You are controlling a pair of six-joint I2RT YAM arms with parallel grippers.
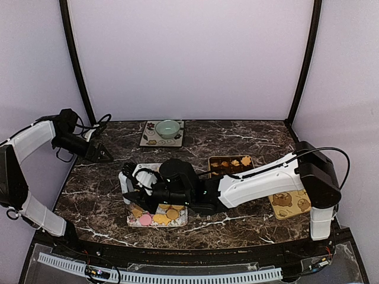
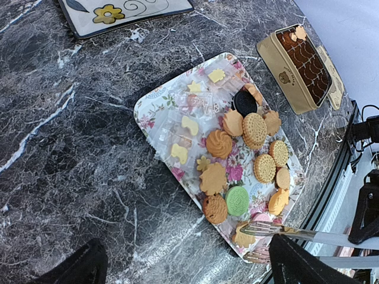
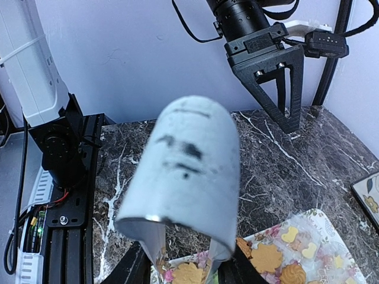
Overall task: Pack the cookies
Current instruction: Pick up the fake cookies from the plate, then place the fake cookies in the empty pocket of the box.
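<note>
The cookies (image 2: pixel 254 130) lie flat on the floral tray (image 2: pixel 155 112), spread across its whole width. The right gripper (image 3: pixel 186 269) clamps the tongs (image 3: pixel 183 171); the left gripper (image 2: pixel 186 266) is spread and empty.

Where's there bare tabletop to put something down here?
Bare dark marble table lies behind the gold cookie tin, right of the green bowl, and at left between the left tool and the floral tray. The tray, full of cookies under the white right arm, is crowded.
</note>
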